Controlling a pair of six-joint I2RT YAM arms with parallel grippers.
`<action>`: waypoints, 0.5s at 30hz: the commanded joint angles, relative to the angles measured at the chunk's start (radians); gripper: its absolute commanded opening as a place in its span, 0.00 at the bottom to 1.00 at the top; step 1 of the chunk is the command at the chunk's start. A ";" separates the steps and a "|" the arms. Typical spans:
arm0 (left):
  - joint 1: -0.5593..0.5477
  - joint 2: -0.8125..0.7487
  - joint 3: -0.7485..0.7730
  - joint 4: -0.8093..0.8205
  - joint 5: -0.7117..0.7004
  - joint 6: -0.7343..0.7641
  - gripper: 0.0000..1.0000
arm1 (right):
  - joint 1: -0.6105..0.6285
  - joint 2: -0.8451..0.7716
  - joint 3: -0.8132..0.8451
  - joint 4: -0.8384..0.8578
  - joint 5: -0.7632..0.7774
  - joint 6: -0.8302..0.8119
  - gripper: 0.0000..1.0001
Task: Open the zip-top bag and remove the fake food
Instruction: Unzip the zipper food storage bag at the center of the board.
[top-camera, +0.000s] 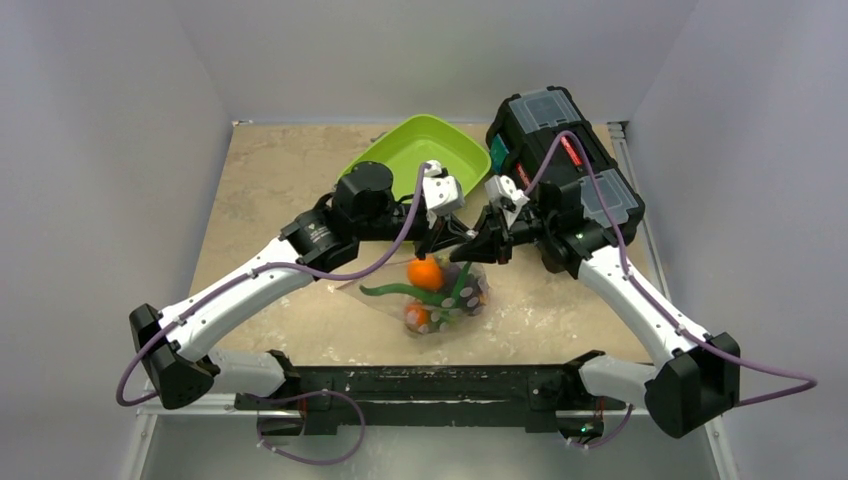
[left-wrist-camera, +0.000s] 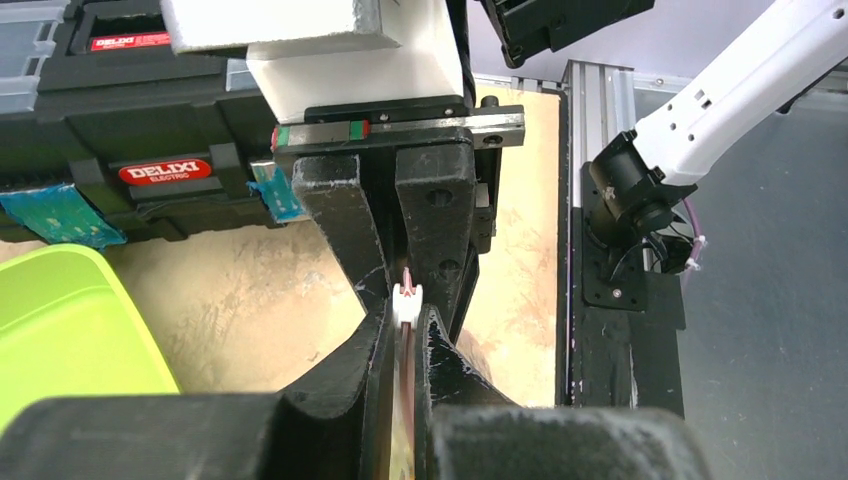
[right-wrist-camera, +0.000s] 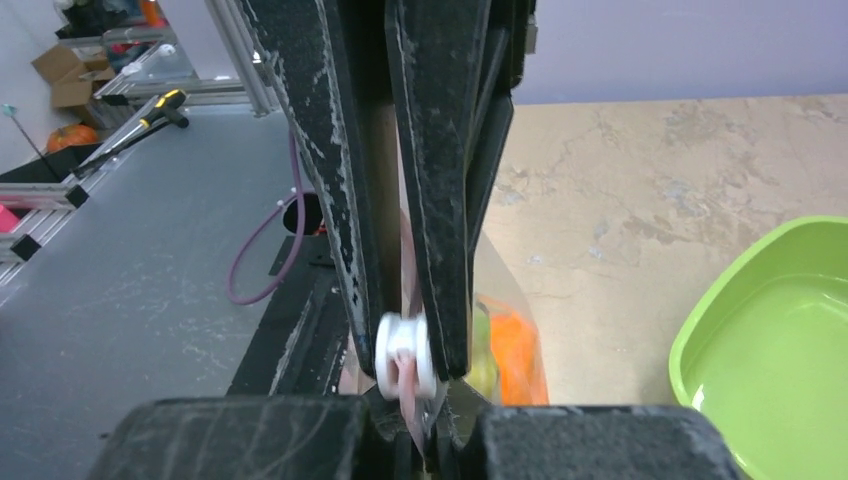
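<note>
Because the bag (top-camera: 398, 297) at mid-frame is thin, slippery film sagging under light plastic fruit (top-camera: 426, 273), the left gripper (top-camera: 437, 240) and right gripper (top-camera: 478, 243) both pinch its stiffer pink zip strip (left-wrist-camera: 407, 300), probably the surest hold.

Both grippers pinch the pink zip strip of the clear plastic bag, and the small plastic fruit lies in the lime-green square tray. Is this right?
No. The plastic fruit is inside the clear plastic bag, not in the lime-green square tray, which holds nothing; the top view shows it. The rest is right.
</note>
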 joint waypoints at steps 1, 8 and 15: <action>0.001 -0.062 -0.023 0.049 -0.006 -0.007 0.00 | -0.045 -0.055 -0.042 0.156 0.001 0.118 0.00; 0.016 -0.131 -0.072 -0.009 -0.068 0.020 0.00 | -0.066 -0.083 -0.069 0.178 0.057 0.120 0.00; 0.029 -0.171 -0.101 -0.049 -0.120 0.038 0.00 | -0.068 -0.081 -0.069 0.168 0.080 0.092 0.00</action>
